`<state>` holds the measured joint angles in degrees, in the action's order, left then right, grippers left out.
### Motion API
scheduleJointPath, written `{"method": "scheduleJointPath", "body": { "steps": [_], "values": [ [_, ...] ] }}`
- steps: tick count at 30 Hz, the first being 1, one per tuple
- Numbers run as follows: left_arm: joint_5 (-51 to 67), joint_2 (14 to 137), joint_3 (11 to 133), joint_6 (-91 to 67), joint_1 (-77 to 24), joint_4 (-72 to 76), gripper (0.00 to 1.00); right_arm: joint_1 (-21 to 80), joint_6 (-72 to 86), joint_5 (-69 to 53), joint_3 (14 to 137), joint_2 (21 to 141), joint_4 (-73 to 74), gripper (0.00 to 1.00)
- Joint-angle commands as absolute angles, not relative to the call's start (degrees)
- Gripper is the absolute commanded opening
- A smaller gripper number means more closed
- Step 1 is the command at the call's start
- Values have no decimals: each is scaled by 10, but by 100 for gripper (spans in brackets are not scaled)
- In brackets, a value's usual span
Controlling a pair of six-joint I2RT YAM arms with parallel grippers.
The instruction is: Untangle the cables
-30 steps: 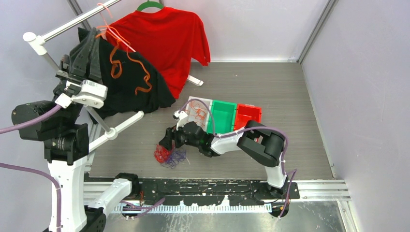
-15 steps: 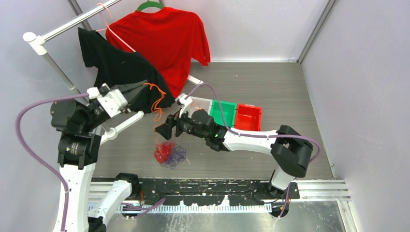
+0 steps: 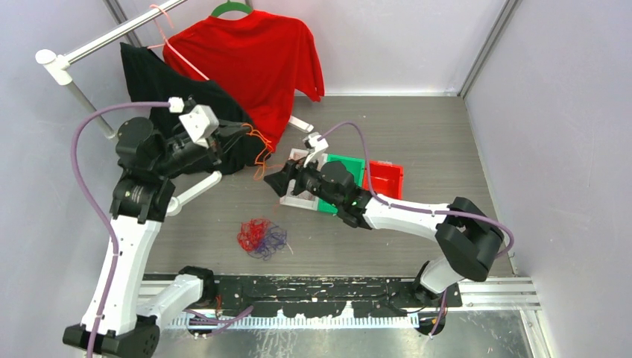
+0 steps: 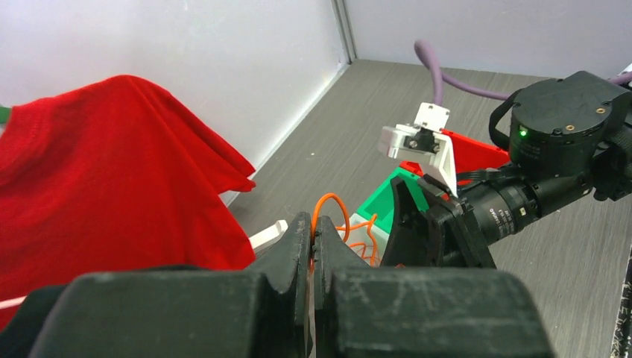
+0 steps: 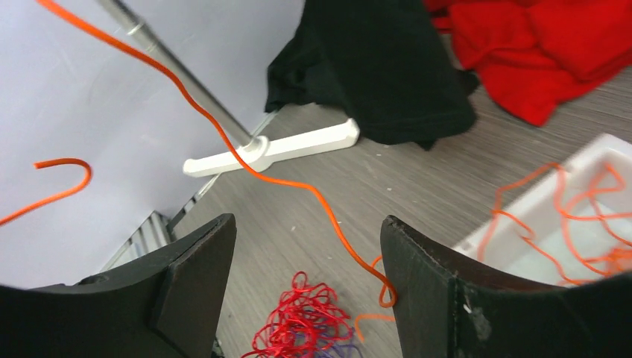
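Note:
My left gripper (image 3: 240, 130) (image 4: 313, 224) is raised and shut on a thin orange cable (image 3: 262, 153) (image 4: 332, 200), which hangs down beside the black shirt. My right gripper (image 3: 277, 179) (image 5: 307, 246) is open and held above the floor, just left of the white bin (image 3: 296, 198). In the right wrist view the orange cable (image 5: 223, 134) crosses between the fingers and curls close to the right finger (image 5: 432, 291); whether they touch I cannot tell. A red and purple tangle (image 3: 261, 236) (image 5: 302, 322) lies on the floor below. More orange cables (image 5: 574, 216) lie in the white bin.
A green bin (image 3: 343, 170) and a red bin (image 3: 384, 179) stand in a row beside the white one. A red shirt (image 3: 253, 60) and a black shirt (image 3: 160, 82) hang on a clothes rack (image 3: 74, 93), whose white foot (image 3: 190, 190) lies on the floor.
My left arm swung from the far left toward the middle, carrying the orange cable. My right gripper lifted off the red and purple tangle and moved up toward the white bin.

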<state>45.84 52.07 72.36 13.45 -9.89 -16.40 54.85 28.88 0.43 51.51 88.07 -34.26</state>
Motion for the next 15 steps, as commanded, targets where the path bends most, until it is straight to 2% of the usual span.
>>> {"method": "scheduleJointPath", "body": {
  "steps": [1, 15],
  "values": [
    [429, 550, 770, 126, -130, -132, 0, 530, 299, 35, 489, 834, -382, 75],
    [378, 660, 846, 209, -197, -132, 0, 505, 264, 95, 458, 805, -336, 76]
  ]
}}
